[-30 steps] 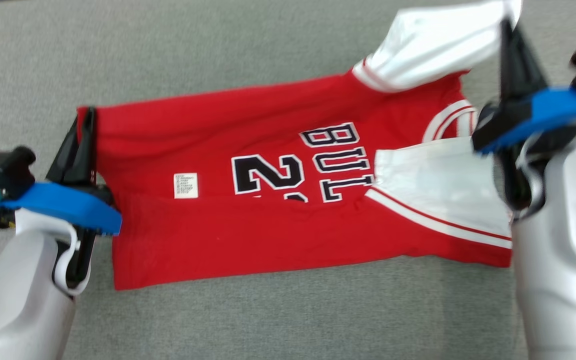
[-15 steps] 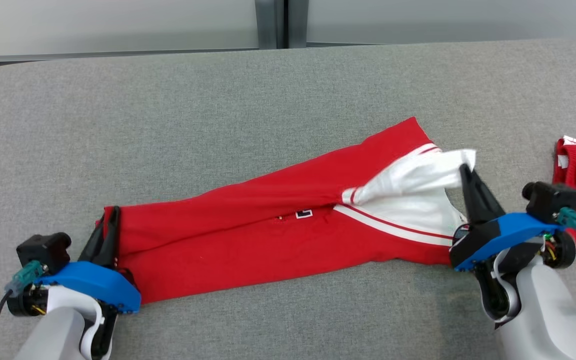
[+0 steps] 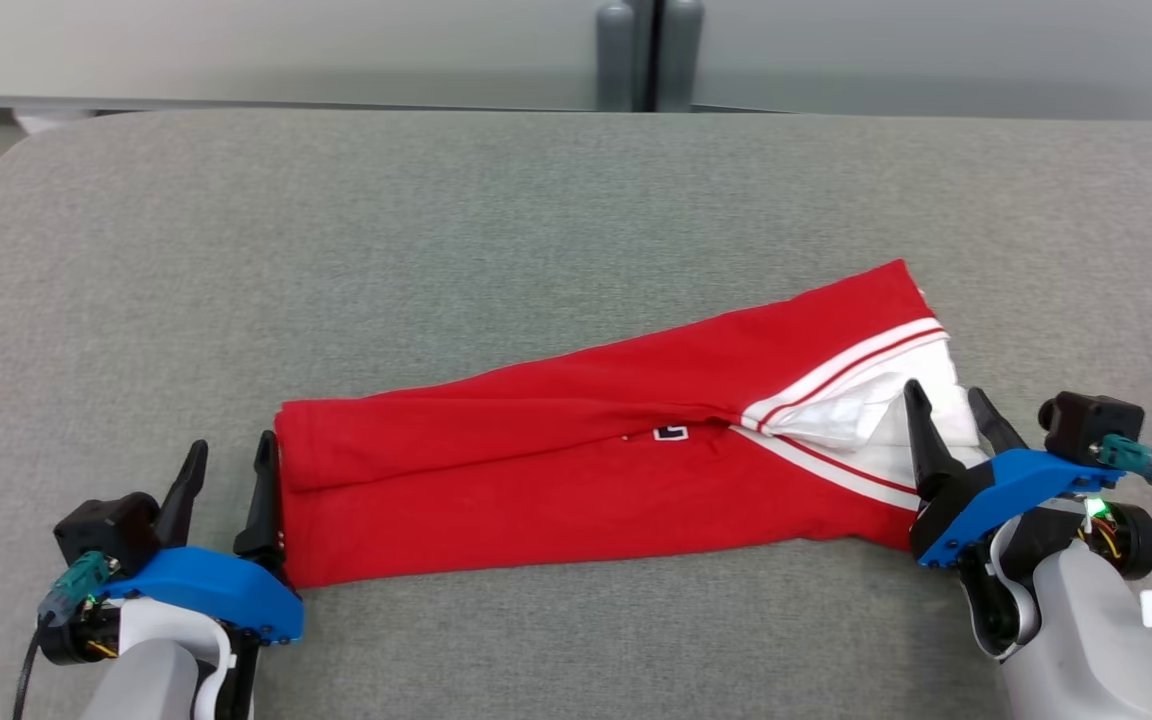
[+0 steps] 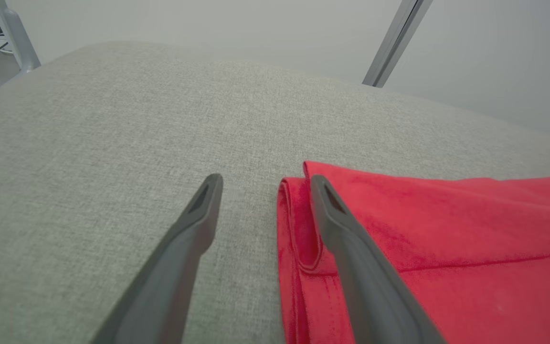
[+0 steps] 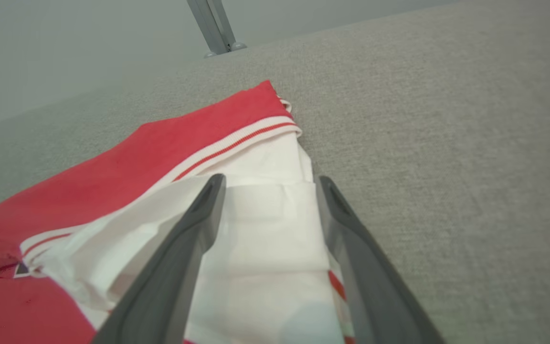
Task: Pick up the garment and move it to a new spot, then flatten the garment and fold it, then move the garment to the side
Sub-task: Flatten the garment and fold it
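The garment [image 3: 576, 480] lies folded into a long red band across the middle of the head view on the grey table [image 3: 436, 250], its white sleeve [image 3: 856, 415] at the right end. It looks light, soft and limp, likely to sag and spill its folds if lifted by one layer, so the short ends, pinched through all layers, seem the best holds. The left pincer [image 3: 232, 445] stands wide at lower left, one finger against the red edge, holding nothing. The right pincer [image 3: 944, 392] stands wide over the sleeve, also empty.
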`<state>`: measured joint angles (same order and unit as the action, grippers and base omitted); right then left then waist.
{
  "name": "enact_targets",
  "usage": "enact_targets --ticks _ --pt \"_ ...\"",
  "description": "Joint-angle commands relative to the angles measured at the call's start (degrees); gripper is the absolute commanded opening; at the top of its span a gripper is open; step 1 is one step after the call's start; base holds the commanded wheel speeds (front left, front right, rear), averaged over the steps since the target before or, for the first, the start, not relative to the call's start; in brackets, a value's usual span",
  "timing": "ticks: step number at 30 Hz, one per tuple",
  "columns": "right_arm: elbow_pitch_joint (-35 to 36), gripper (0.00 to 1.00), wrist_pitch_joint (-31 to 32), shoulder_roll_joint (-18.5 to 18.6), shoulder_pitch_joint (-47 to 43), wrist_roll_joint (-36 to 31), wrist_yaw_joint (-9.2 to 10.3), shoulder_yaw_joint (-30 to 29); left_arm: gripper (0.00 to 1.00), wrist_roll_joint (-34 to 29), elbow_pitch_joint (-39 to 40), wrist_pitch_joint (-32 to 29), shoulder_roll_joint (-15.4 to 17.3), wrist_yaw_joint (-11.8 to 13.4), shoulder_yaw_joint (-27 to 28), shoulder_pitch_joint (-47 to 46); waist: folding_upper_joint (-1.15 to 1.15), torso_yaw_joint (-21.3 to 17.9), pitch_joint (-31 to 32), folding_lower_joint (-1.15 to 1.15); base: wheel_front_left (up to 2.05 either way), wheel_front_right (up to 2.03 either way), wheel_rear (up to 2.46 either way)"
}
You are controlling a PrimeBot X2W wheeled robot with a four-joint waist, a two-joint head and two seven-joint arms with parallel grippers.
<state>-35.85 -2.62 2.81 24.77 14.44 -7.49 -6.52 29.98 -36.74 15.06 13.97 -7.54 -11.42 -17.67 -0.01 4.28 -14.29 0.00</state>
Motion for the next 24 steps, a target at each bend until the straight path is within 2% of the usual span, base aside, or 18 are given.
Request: enact_targets --ticks 1,8,9,11,17,24 --pt "-0.8 1.00 0.4 0.2 0.8 -1.5 -0.01 -0.2 1.00 -0.3 0.3 0.1 -0.3 0.1 0.4 1.0 0.01 0.7 -0.4 0.00 0.00 0.00 0.00" --pt "-8.3 1.00 2.6 0.0 2.4 -5.7 -0.01 -2.0 1.00 -0.8 2.0 0.1 -1.2 0.1 0.5 1.0 0.01 3.5 -1.3 0.00 0.00 0.00 0.00" --pt "-9.6 0.83 3.1 -0.1 2.4 -5.8 -0.01 -1.9 1.00 -0.7 2.2 0.1 -1.2 0.1 0.6 1.2 0.01 3.6 -1.3 0.00 0.00 0.00 0.00" --pt "-11.9 0.00 3.4 -0.3 2.2 -5.8 -0.02 -2.0 1.00 -0.6 2.3 0.1 -1.3 0.1 0.6 1.4 0.01 3.7 -1.3 0.00 0.00 0.00 0.00" --pt "-14.7 0.00 -1.6 -0.1 2.8 -6.3 0.06 -4.8 1.00 -0.5 2.5 0.1 -1.3 0.1 0.8 2.2 0.01 3.3 -0.6 0.00 0.00 0.00 0.00" --pt "-10.6 0.00 -8.6 0.4 3.3 -8.4 0.05 -11.4 1.00 -0.8 2.9 0.1 -2.0 0.1 0.5 3.8 0.01 1.0 1.7 0.00 0.00 0.00 0.00"
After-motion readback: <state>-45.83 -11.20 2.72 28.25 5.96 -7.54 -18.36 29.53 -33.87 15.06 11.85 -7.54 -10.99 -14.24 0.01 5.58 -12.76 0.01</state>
